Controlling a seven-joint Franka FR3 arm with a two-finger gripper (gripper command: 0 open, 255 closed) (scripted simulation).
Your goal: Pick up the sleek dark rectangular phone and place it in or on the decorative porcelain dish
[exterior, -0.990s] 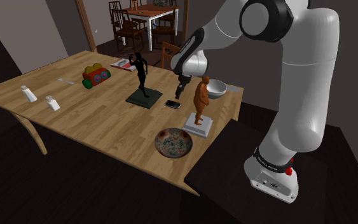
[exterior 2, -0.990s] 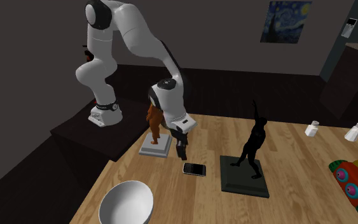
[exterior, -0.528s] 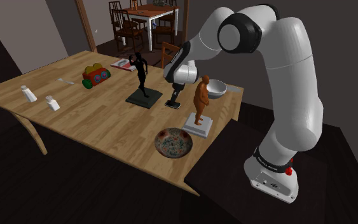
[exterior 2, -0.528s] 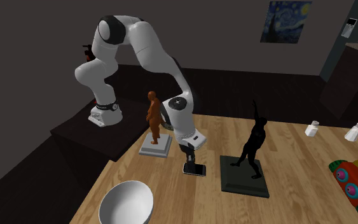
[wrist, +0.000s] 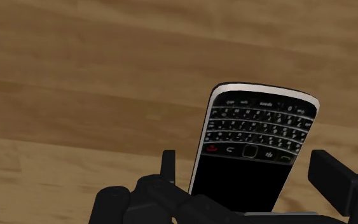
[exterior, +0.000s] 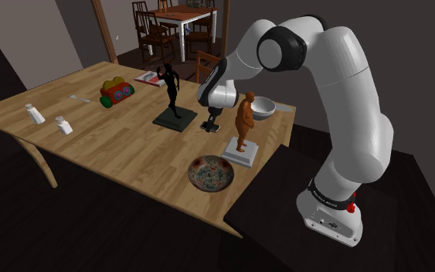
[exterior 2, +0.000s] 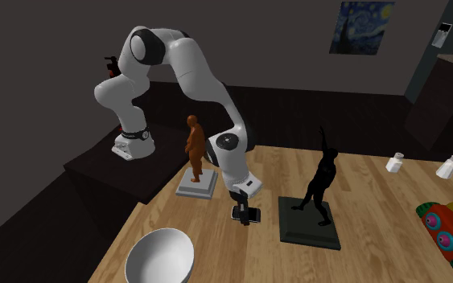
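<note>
The dark phone [wrist: 254, 146], with a keypad and a black screen, lies flat on the wooden table [exterior: 123, 147] between a black dancer statue [exterior: 171, 91] and an orange figurine [exterior: 244, 122]. My gripper [wrist: 247, 159] is down over it, open, with one finger on each side of the phone and small gaps to its edges. In the shoulder view the gripper [exterior: 211, 122] hides most of the phone [exterior: 210, 127]. In the second exterior view the gripper [exterior 2: 243, 212] stands right on the phone [exterior 2: 249, 215]. The patterned dish [exterior: 211, 172] sits near the table's front edge, beside the orange figurine's base.
A white bowl [exterior: 262, 107] stands behind the orange figurine [exterior 2: 194, 149], close to the arm. The black statue [exterior 2: 321, 181] on its dark slab stands just beside the phone. Farther off lie a red and green toy [exterior: 117, 91] and two shakers [exterior: 34, 113].
The gripper has come down from above the table, beside the orange figurine, onto the phone and now straddles it. The phone has not moved.
</note>
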